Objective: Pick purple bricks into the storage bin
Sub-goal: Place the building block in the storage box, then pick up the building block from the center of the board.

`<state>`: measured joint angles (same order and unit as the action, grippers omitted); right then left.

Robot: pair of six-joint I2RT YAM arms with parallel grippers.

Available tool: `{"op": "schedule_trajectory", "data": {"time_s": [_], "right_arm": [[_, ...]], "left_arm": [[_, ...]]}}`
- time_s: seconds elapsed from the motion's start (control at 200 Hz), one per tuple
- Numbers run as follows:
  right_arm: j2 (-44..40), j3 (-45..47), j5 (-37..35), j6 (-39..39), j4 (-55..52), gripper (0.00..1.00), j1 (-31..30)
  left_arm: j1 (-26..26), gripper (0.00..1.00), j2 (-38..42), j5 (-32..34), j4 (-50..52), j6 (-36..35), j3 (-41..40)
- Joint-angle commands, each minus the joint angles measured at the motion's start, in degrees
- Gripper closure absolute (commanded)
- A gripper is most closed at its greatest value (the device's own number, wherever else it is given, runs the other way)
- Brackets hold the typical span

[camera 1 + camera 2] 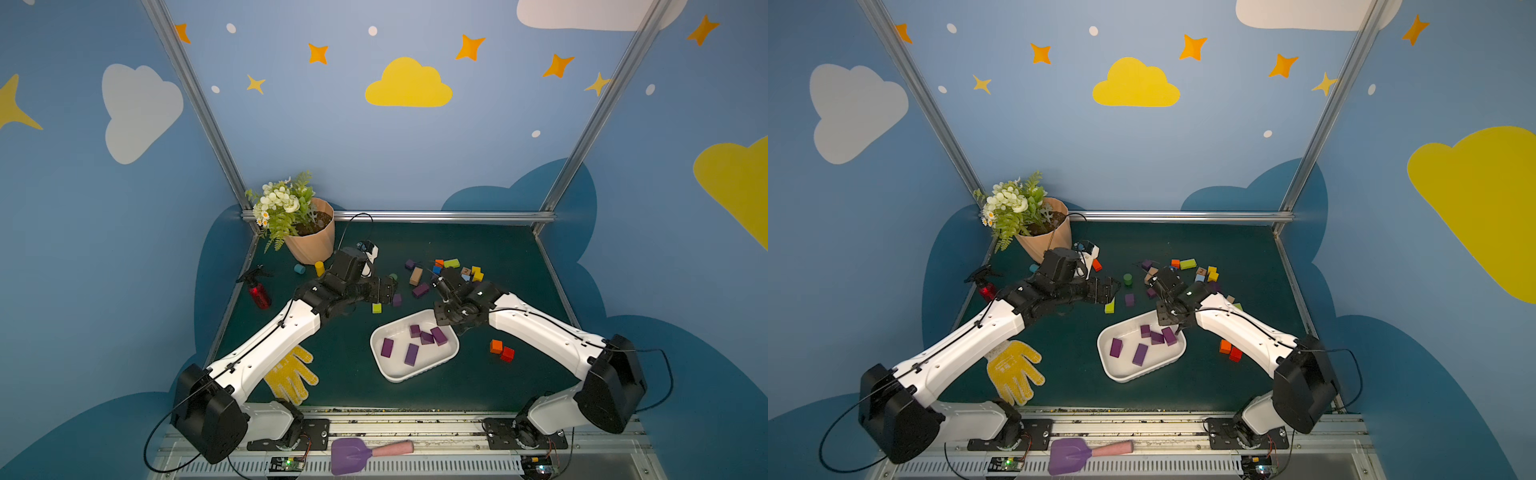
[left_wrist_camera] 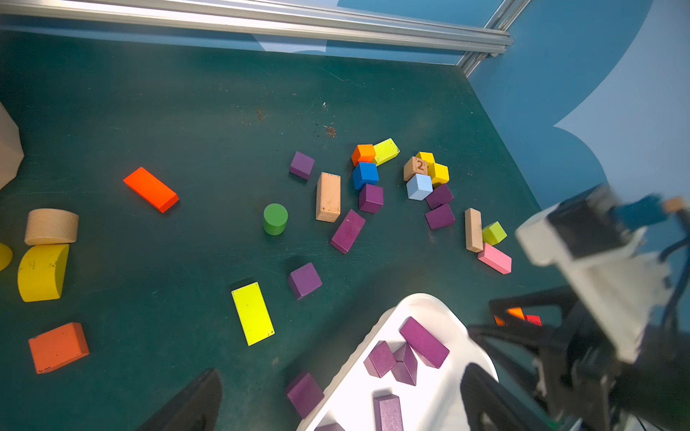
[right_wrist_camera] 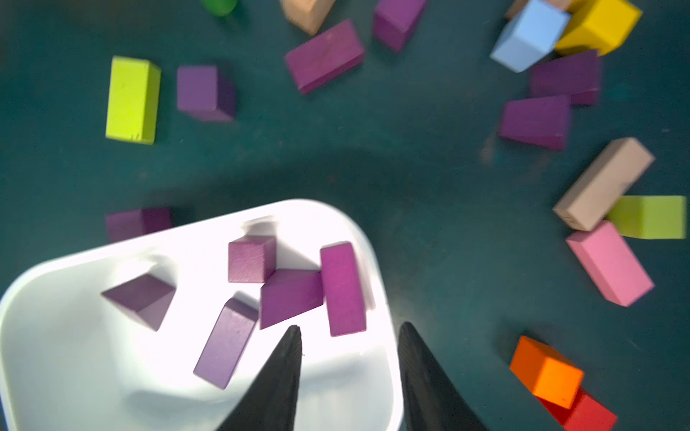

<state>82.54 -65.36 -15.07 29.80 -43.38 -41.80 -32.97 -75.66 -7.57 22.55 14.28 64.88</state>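
The storage bin point(image 1: 397, 374) is a white tray in the middle of the green table, with several purple bricks point(image 1: 411, 354) lying in it. More purple bricks point(image 2: 348, 231) are scattered behind it among other blocks, and one point(image 2: 304, 393) lies against the bin's outer wall. My right gripper point(image 3: 351, 327) hangs over the bin's corner point(image 3: 377, 261), open and empty, just short of a magenta-purple brick point(image 3: 342, 289). My left gripper point(image 2: 342, 368) is wide open and empty above the bin's far left rim point(image 2: 373, 332); in a top view it point(image 1: 390, 289) sits near a loose purple brick point(image 1: 397, 300).
Blocks of other colours point(image 1: 451, 263) cluster at the back right. Orange and red blocks point(image 1: 500, 350) lie right of the bin, and a lime block point(image 1: 377, 308) lies behind it. A peach flowerpot point(image 1: 311, 245), red spray bottle point(image 1: 258, 291), yellow glove point(image 1: 291, 374) and purple scoop point(image 1: 349, 455) stand around the left and front.
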Motion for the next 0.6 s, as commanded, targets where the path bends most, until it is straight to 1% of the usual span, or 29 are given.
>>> {"op": "schedule_trajectory", "data": {"time_s": [0.0, 0.115, 0.18, 0.285, 0.406, 0.496, 0.596], "right_arm": [[-3.4, 2.7, -0.2, 1.7, 0.6, 0.55, 3.8], [-5.6, 4.9, 0.7, 2.9, 2.6, 0.54, 9.2], [-5.9, 5.9, 0.6, 3.3, 3.9, 0.53, 11.9], [-5.3, 7.0, 2.3, 4.3, 6.3, 0.54, 16.4], [-3.4, 7.7, 4.5, 5.4, 9.3, 0.54, 21.1], [-1.1, 6.9, 6.1, 5.5, 10.9, 0.56, 23.9], [2.3, 4.9, 6.8, 4.5, 11.3, 0.57, 25.8]], "left_arm": [[-1.0, 0.00, -0.7, 0.6, 1.6, -1.7, 1.0], [-2.2, 0.00, -0.8, 1.8, 2.2, -2.2, 1.3], [-3.1, 0.00, -0.6, 2.3, 2.2, -2.4, 1.2], [-5.0, 0.00, -0.8, 3.7, 2.6, -3.4, 1.3], [-7.1, 0.00, -1.0, 5.3, 3.2, -4.4, 1.5], [-8.1, 0.00, -1.2, 4.7, 2.9, -4.6, 1.4], [-8.6, 0.00, -1.8, 4.2, 2.9, -4.6, 1.4]]}}
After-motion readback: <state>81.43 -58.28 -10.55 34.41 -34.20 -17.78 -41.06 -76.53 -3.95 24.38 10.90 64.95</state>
